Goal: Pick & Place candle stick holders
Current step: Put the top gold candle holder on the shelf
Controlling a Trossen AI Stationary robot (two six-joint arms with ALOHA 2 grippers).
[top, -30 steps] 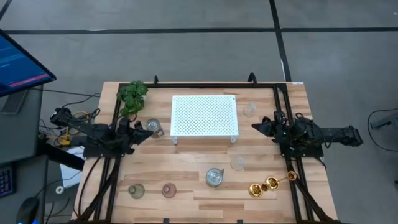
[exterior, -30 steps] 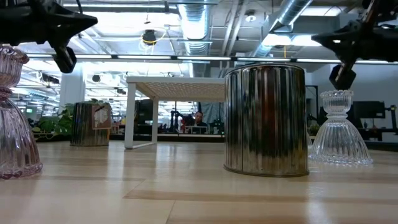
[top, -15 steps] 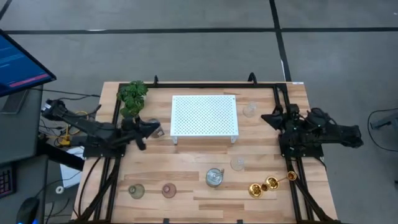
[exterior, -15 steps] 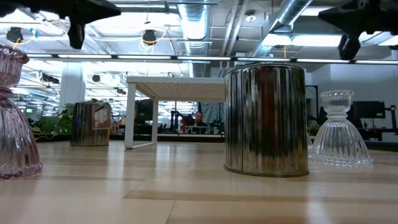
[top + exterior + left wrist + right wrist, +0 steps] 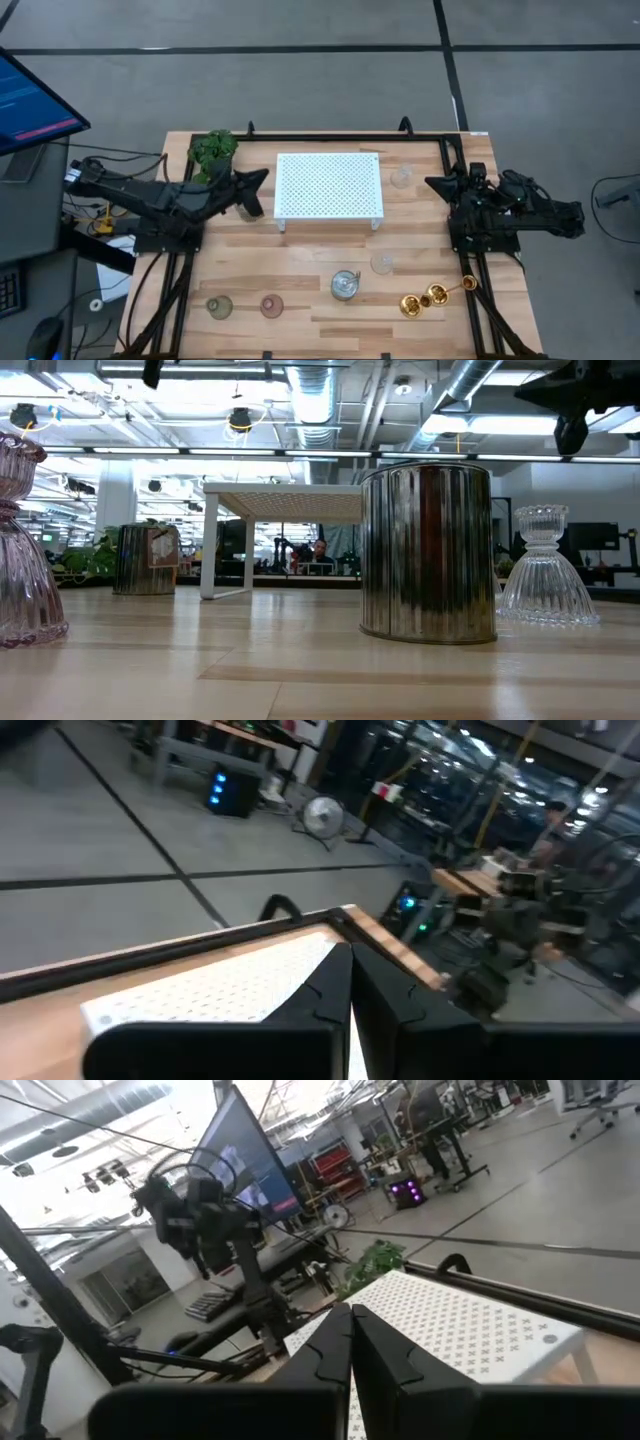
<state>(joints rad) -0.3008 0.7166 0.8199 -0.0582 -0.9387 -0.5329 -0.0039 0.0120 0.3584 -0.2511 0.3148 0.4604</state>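
Note:
The holders all stand on their bases on the table, but for one gold holder lying on its side. A silvery cup (image 5: pixel 345 285) is near the front middle and looms large in the low view (image 5: pixel 428 553). Two clear glass holders (image 5: pixel 382 263) (image 5: pixel 401 177) stand to its right. Three gold holders (image 5: pixel 436 295) are at the front right. The greenish (image 5: pixel 220 306) and pinkish (image 5: pixel 271 305) holders are at the front left. A second silvery cup (image 5: pixel 145 560) stands left of the white stand, mostly under my left arm in the high view. My left gripper (image 5: pixel 264 178) is shut, raised beside the stand's left edge. My right gripper (image 5: pixel 428 183) is shut, raised near the far clear holder.
The white perforated stand (image 5: pixel 329 186) sits at the table's far middle. A green leafy plant (image 5: pixel 213 152) is at the far left corner. Black frame rails (image 5: pixel 185 270) run along both table sides. Bare wood lies between the stand and the front row.
My left gripper has risen and gone toward the far right, from beside the second silvery cup up to the stand's left edge. My right gripper has risen and drawn back toward the table's right and far edges. No holder has moved.

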